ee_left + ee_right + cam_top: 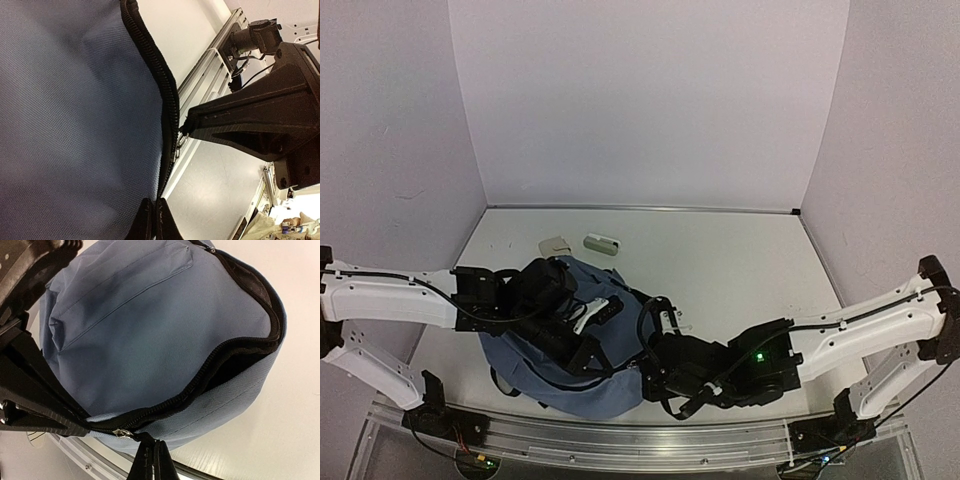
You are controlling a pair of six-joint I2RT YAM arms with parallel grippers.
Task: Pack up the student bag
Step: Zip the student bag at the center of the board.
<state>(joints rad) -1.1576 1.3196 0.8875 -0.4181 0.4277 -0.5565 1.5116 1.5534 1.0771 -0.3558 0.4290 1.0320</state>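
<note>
Top external view shows you one student bag on the bench, at its near side between both arms. Your left hand is closed, pinching the bag's zip edge. Your right hand is closed on the black tab of one zip pull. Behind the bag lie two small things: a beige item and a pale item.

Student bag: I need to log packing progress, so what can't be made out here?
Student bag contents: right wrist view, the open zip gap is dark inside.
Bag opening: top view, covered by the left arm and right arm.
Beige item and grey item beyond it: top view, too small to identify.
</note>
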